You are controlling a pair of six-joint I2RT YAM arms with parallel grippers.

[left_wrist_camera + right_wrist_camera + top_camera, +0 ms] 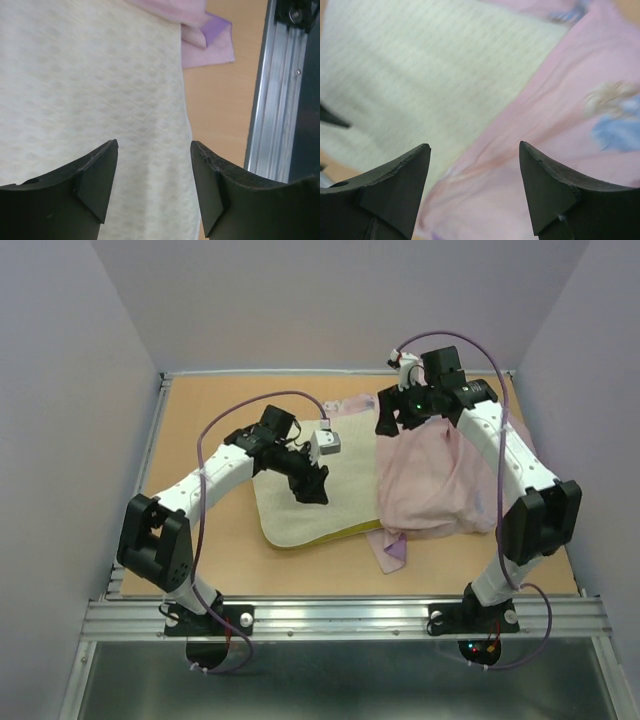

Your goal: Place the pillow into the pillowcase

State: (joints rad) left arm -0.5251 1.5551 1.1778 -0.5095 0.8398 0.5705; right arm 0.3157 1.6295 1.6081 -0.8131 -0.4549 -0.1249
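Right now your left gripper (312, 488) hangs open over the middle of the pillow (290, 520), with nothing between its fingers (95, 175). The pillow lies flat on the table (200, 420), its right end covered by the bunched pink pillowcase (440, 480) (a purple corner pokes out at the near side). Your right gripper (398, 418) stands open too, empty, above the pillowcase's far left edge, where pink cloth meets pillow.
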